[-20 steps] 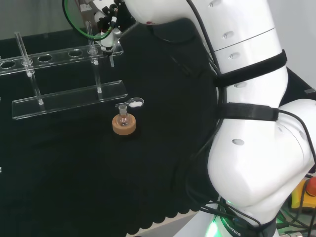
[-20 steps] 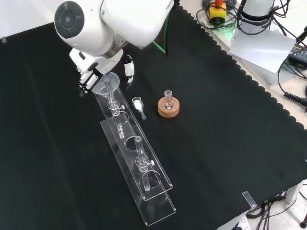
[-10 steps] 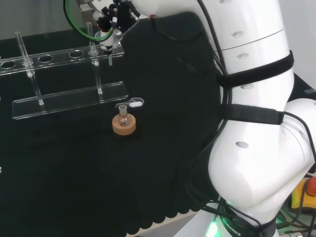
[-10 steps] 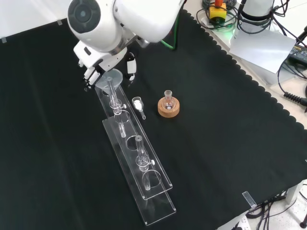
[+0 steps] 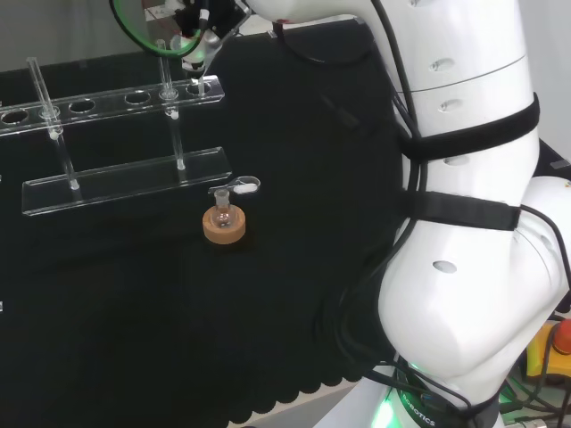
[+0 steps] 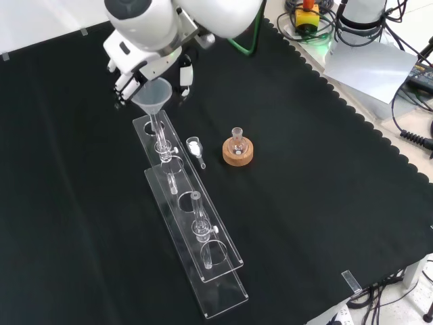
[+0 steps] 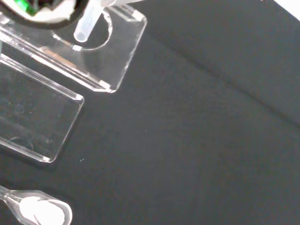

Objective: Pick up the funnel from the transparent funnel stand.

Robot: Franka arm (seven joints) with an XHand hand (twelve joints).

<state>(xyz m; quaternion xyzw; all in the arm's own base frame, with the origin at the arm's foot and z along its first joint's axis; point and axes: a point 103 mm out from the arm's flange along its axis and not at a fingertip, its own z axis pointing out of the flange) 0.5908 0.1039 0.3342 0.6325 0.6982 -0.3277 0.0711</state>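
The hand (image 6: 184,73) is shut on the clear funnel (image 6: 153,93) and holds it upright above the far end of the transparent funnel stand (image 6: 187,198). The funnel's stem hangs over the stand's end hole with its tip just above the top plate. In the head view the hand (image 5: 203,20) is at the top edge, with the funnel (image 5: 198,59) above the right end of the stand (image 5: 107,101). The wrist view has the stem (image 7: 87,26) close over the end hole of the stand (image 7: 123,52).
A small flask on a cork ring (image 6: 238,151) stands right of the stand in the front view, with a clear spoon of white powder (image 6: 195,146) between them. Two upright posts (image 6: 197,215) rise from the stand. The arm's white links (image 5: 464,223) take up the head view's right.
The hand has risen with the funnel. The funnel's stem has come up out of the stand's end hole. The stand, flask and spoon have not moved.
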